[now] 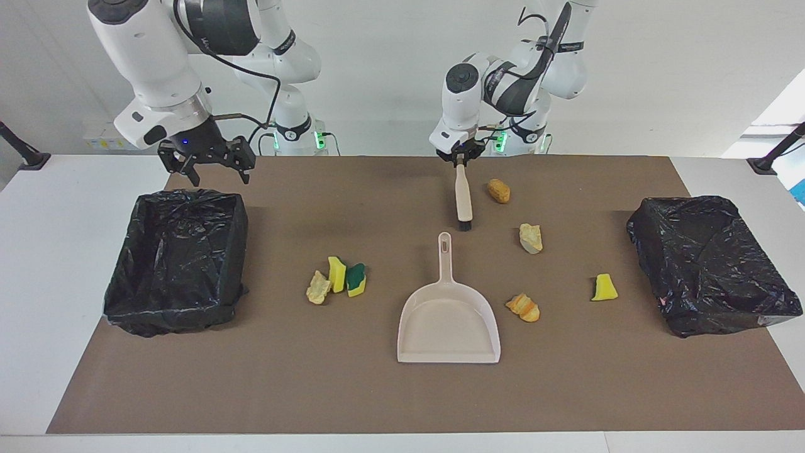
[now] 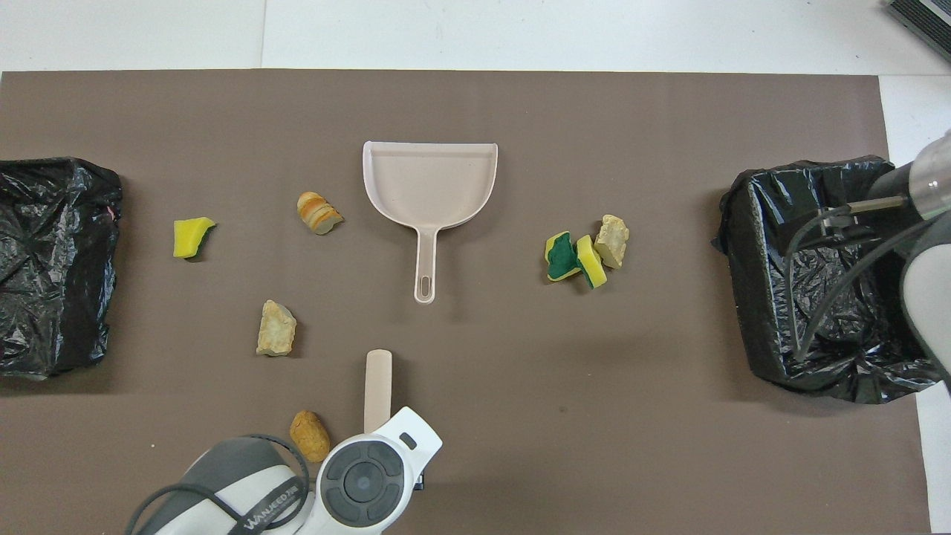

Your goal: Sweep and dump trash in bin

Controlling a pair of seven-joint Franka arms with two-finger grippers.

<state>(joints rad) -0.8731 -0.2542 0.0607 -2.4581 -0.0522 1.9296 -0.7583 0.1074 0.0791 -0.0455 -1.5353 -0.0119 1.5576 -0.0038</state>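
My left gripper (image 1: 461, 158) is shut on the handle end of the beige brush (image 1: 463, 195), whose black bristles point at the dustpan's handle. In the overhead view the left wrist hides the grip, and only the brush (image 2: 377, 390) shows. The beige dustpan (image 1: 448, 321) lies flat mid-table. Several bits of trash lie around it: an orange chunk (image 1: 499, 190) beside the brush, a tan chunk (image 1: 530, 238), a sliced orange piece (image 1: 523, 307), a yellow sponge (image 1: 604, 287), and a cluster with the green-backed sponge (image 1: 356, 279). My right gripper (image 1: 204, 165) hangs open over the black-lined bin.
A second black-lined bin (image 1: 685, 204) stands at the left arm's end of the brown mat. The right arm's cable hangs over the first bin (image 2: 750, 223) in the overhead view. White table borders the mat on all sides but the robots'.
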